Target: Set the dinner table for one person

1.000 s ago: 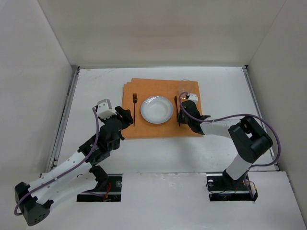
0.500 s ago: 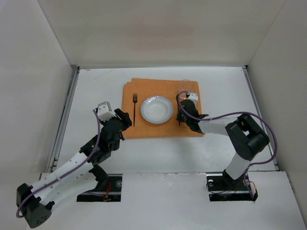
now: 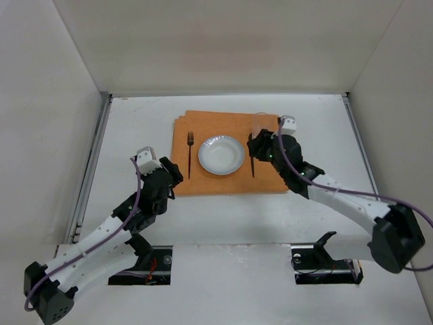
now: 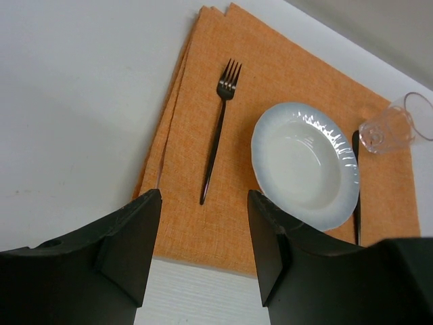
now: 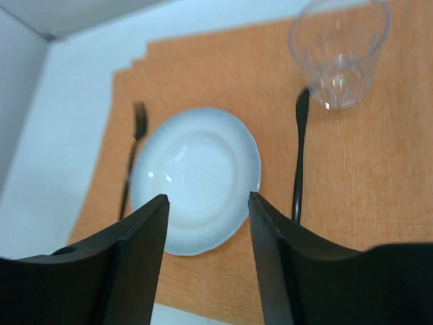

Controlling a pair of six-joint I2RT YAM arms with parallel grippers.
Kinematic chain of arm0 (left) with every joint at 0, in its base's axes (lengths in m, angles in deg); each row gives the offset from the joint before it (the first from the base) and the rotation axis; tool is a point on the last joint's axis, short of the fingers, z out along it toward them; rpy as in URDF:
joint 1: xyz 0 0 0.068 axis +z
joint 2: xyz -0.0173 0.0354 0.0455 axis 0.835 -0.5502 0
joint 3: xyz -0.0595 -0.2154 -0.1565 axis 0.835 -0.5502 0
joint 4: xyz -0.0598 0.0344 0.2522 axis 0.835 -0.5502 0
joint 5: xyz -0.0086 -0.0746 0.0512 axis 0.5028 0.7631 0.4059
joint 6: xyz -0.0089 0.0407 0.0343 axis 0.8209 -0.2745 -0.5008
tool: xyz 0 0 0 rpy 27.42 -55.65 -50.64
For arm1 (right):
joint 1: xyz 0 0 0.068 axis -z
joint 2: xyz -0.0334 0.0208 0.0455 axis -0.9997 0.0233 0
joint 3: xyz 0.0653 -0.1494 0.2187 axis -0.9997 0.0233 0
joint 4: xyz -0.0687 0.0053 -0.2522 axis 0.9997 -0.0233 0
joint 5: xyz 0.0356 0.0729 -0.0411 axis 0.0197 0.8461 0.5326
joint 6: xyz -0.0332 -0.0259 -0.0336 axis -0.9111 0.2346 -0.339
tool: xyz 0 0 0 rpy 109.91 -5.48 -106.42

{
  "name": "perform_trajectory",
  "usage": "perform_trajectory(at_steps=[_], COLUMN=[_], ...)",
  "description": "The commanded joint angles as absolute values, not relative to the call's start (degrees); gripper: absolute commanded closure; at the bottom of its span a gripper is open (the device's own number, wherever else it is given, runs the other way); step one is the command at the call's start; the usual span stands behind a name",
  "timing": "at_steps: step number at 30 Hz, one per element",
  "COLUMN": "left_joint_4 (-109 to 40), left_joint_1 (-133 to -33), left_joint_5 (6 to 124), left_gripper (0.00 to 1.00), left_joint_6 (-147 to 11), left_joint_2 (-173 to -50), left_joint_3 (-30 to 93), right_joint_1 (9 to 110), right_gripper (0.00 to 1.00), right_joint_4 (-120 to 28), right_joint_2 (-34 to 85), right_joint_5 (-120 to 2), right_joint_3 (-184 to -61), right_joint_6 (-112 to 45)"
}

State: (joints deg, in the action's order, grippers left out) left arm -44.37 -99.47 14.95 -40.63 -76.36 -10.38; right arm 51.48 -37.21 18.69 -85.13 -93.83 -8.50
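Dinner table [image 3: 135,128] beneath left hand [image 4: 203,198] and right hand [image 5: 208,201], both spread, empty.

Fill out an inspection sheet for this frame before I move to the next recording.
Surface: dinner table, matte white, carrying an orange placemat.
Job's things: plate on the placemat, fork left of it, knife right of it, clear glass upright past the knife's far end.
Clutter: nothing seen.
Grippers: left gripper open, empty, near the placemat's near-left corner; right gripper open, empty, near the knife.
Cables: purple cable along each arm.
Surroundings: white wall panels, metal rails along side edges.
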Motion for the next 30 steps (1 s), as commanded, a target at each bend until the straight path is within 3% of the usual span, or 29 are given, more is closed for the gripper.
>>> perform_trajectory(at_steps=[1,5,8,10,15,17,30], left_joint_4=[-46.94,-49.23,-51.69,-53.36,-54.42,-54.42,-52.58], left_joint_1=[-98.85,-97.97,-96.83,-96.3,-95.07,-94.81,-93.05], left_joint_5=[16.25,16.08,16.52,16.52,17.22,17.74,19.15], left_gripper=[0.48,0.47,0.46,0.44,0.4,0.39,0.39], left_joint_6=[-39.6,-38.37,-37.5,-35.57,-30.9,-29.85,-29.76], left_joint_2=[-76.78,-76.52,-75.91,-74.77,-70.9,-70.63,-73.18], left_joint_3=[-10.78,-11.66,-12.53,-14.02,-17.54,-17.9,-17.02], right_joint_1=[54.59,64.17,71.55,75.95,83.87,84.58,84.49], right_gripper=[0.47,0.8,0.88,0.86,0.56,0.5,0.45], right_joint_4=[-36.24,-33.6,-30.62,-28.86,-25.08,-23.67,-21.55], right_joint_2=[11.06,4.28,0.85,-0.21,0.75,1.19,4.88], right_joint_5=[-85.19,-83.88,-81.86,-80.11,-77.91,-77.37,-76.58], right_joint_3=[-91.03,-84.97,-79.52,-76.09,-70.11,-69.49,-69.57], right_joint_6=[-9.2,-3.51,1.6,3.54,8.55,8.91,8.91])
